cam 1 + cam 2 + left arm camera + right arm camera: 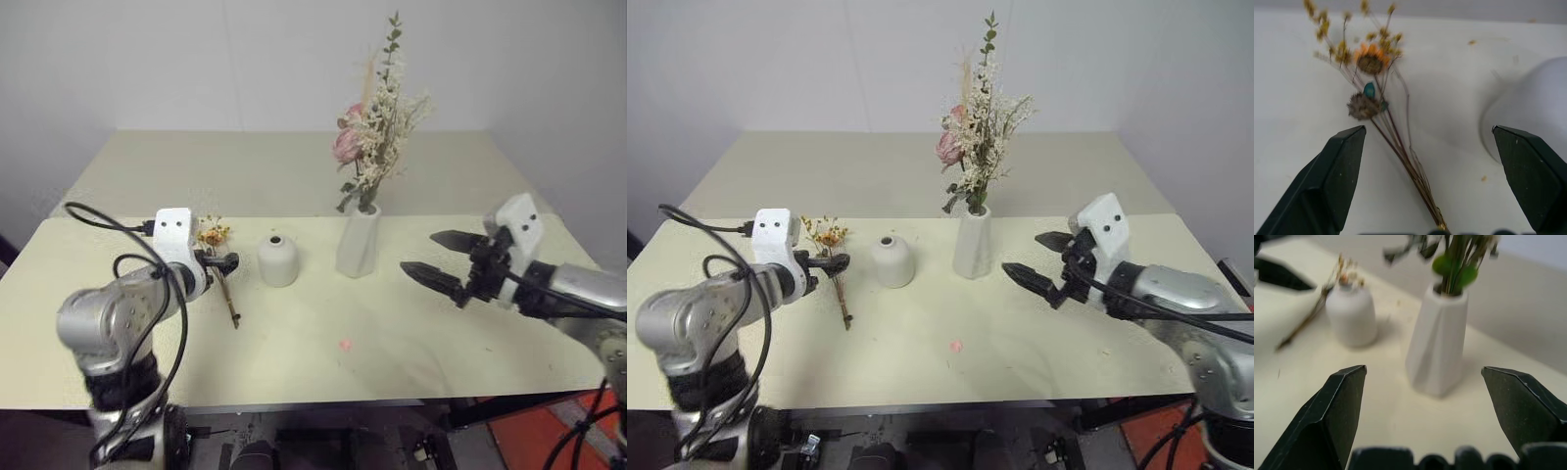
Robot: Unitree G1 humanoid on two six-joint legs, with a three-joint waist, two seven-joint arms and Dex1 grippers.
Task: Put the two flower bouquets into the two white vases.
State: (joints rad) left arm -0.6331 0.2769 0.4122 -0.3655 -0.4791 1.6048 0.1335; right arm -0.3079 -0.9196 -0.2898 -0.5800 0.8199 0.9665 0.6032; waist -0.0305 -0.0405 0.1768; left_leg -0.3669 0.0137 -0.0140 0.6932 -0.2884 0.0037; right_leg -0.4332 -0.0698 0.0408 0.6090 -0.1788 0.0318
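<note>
The large bouquet point(377, 127), with a pink rose, white sprigs and green leaves, stands upright in the tall white vase point(359, 240). To its left stands the short round vase point(277, 259), its top hole empty. The small bouquet point(223, 274) of thin stems and yellow-orange dried flowers lies flat on the table left of that vase. My left gripper point(223, 262) hovers over these stems, open, the stems point(1400, 152) lying between its fingers. My right gripper point(436, 257) is open and empty, right of the tall vase point(1437, 345) and apart from it.
The cream table point(323, 362) has a second table point(245, 166) butted against its far edge. A small pink petal point(345, 345) lies in front of the vases. A white wall rises behind.
</note>
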